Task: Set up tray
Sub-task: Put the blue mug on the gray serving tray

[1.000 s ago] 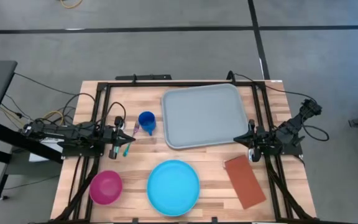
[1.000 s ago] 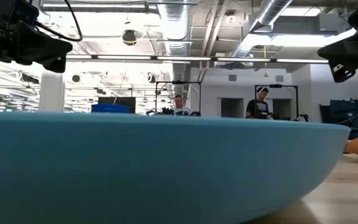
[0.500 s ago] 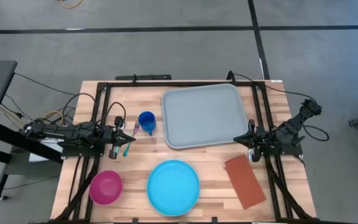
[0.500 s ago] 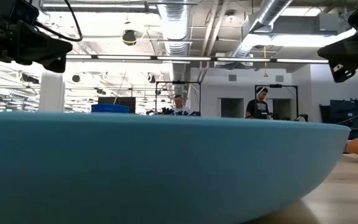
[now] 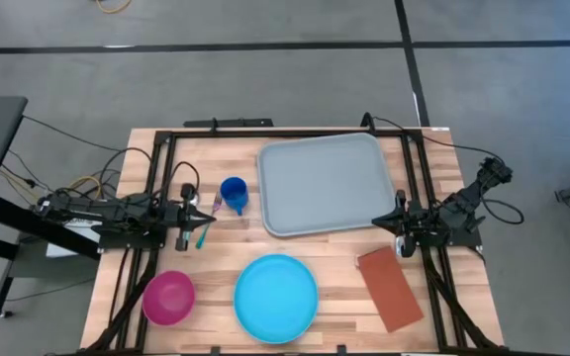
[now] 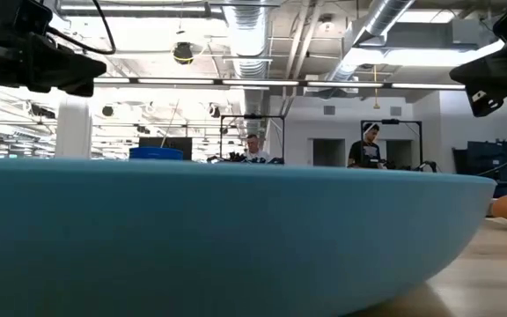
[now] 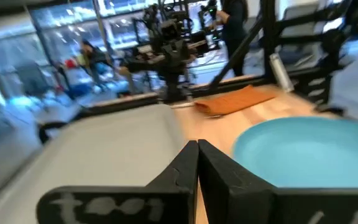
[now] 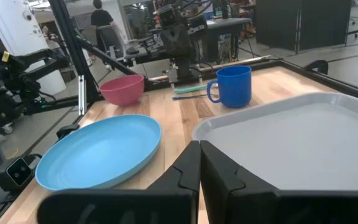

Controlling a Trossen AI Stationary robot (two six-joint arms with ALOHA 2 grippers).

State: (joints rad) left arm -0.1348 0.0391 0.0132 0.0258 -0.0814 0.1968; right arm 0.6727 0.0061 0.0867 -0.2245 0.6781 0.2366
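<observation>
Smooth matt plastic tray on pale slatted-wood table

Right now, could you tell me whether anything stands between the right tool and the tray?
Nothing visible does. The right tool, shut, sits at the tray's near right corner, with only air between them.

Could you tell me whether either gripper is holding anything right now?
Nothing is held: the left gripper and right gripper are both shut on nothing, beside the tray.

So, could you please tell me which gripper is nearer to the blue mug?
Left. The left gripper, jaws shut, sits just beside the blue mug, towards the table's left edge. The right gripper, also shut, is across the tray, at its near right corner.
</observation>
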